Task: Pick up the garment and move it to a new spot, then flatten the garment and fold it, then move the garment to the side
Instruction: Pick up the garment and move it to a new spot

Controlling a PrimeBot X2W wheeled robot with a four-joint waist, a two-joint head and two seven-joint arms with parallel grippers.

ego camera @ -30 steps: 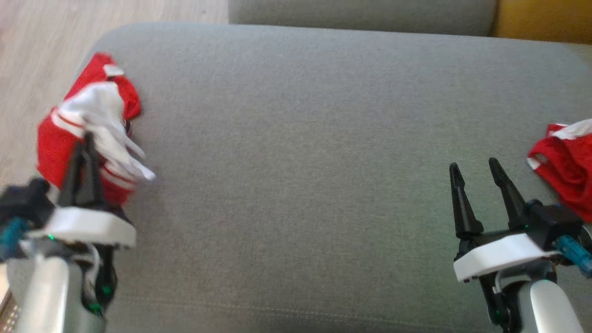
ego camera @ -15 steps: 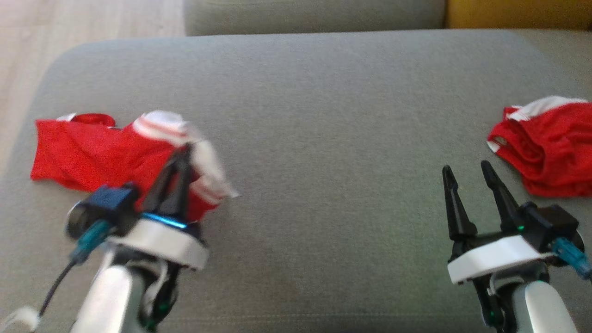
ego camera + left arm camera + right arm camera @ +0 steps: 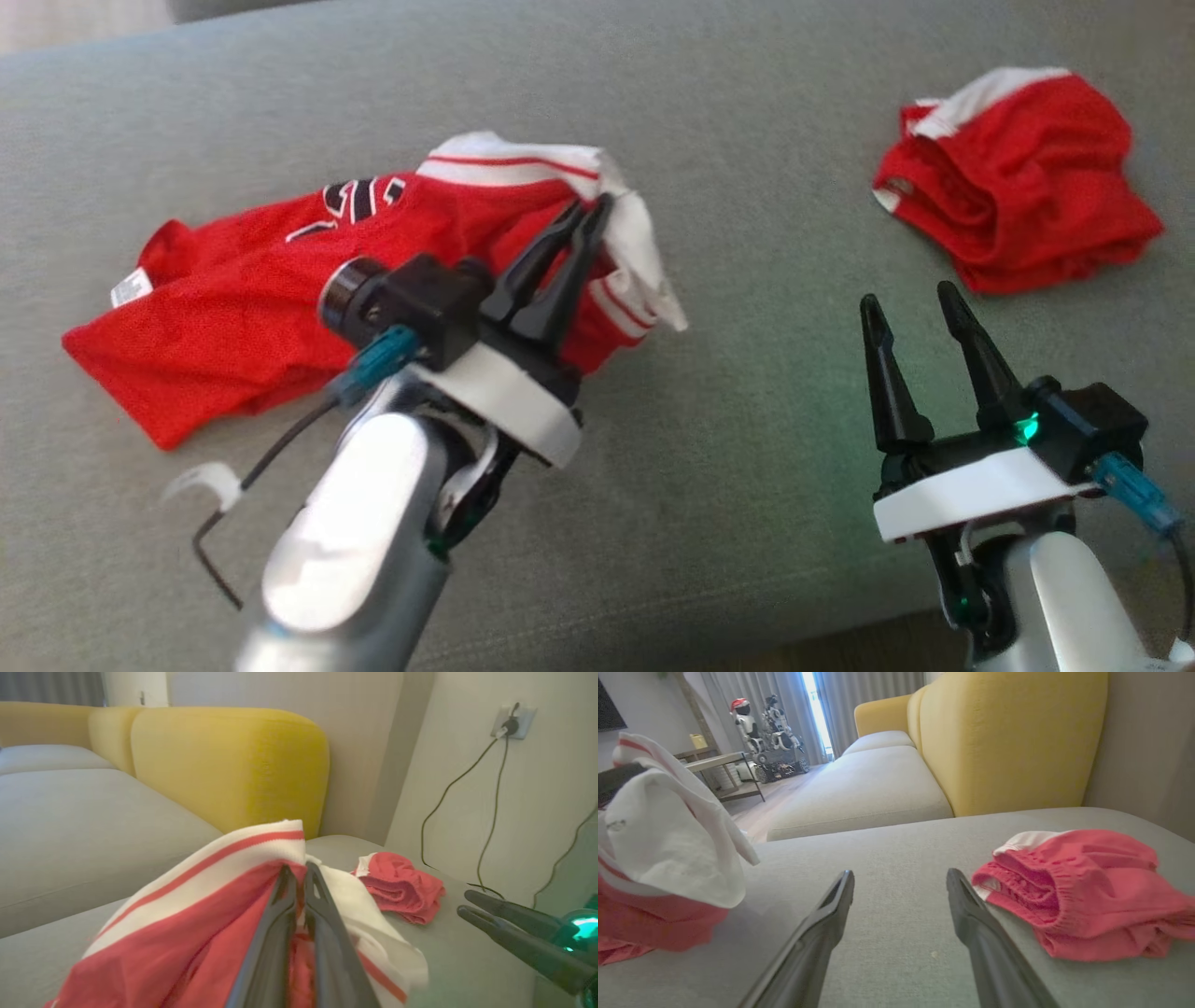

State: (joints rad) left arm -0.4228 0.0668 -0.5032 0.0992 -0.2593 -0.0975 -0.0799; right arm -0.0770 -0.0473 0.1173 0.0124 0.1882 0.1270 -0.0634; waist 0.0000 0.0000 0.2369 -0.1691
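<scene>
left gripper (image 3: pixel 590 207): fingers pressed together on a fold of the jersey, at its white edge with red stripes; that edge is lifted off the seat and drapes over both sides of the fingers.
jersey (image 3: pixel 261 308): red with white trim and dark lettering, on the left part of the seat. The end away from the clamped fold lies spread on the fabric, with a small white tag at its far left corner.
right gripper (image 3: pixel 907 297): fingers spread apart with nothing between them, over bare seat, well apart from the jersey.
shorts (image 3: pixel 1018 177): a crumpled red piece with a white band, lying on the seat beyond the right gripper and to its right, touched by neither gripper.
seat (image 3: pixel 747 420): a broad grey fabric cushion that carries both red pieces.
backrest (image 3: pixel 224 765): yellow and rounded, rising behind the grey seat.
wall socket (image 3: pixel 511 721): a plug sits in it, and dark cables hang down the pale wall.
far room: grey curtains (image 3: pixel 868 704), a low table (image 3: pixel 719 763) and a toy-like robot figure (image 3: pixel 770 732) beside it.
</scene>
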